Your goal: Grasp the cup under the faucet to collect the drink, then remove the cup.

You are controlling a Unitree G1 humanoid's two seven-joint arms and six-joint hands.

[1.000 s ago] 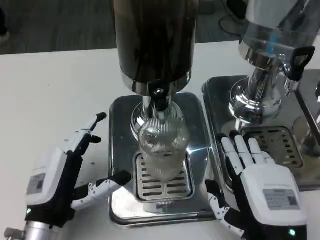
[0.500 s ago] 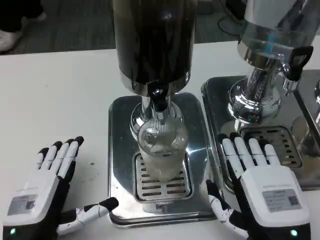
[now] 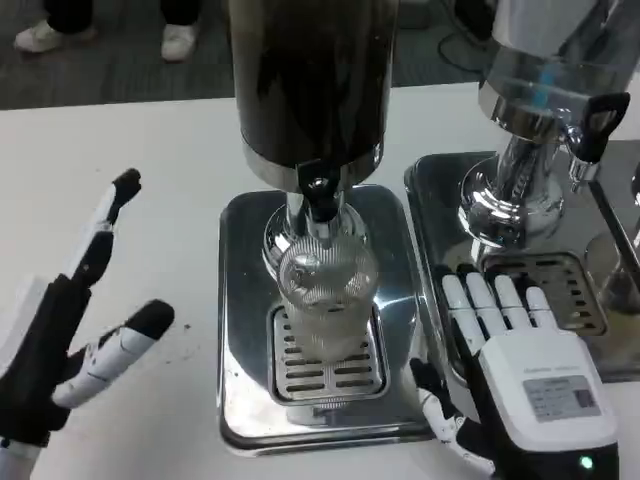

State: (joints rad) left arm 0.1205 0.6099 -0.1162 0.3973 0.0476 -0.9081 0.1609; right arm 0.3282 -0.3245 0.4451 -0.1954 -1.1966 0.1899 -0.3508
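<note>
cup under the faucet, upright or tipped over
Upright: the clear cup stands on the drip grate below the black faucet. Neither the left hand nor the right hand touches it.

Cup under faucet, seemingly unheld.

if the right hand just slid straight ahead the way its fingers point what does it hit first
Probably the chrome pedestal of the right-hand dispenser: the right hand lies flat with its fingertips at the drip grate's left side, near its far edge. Beyond that stands the chrome pedestal. Height above the tray is unclear.
</note>
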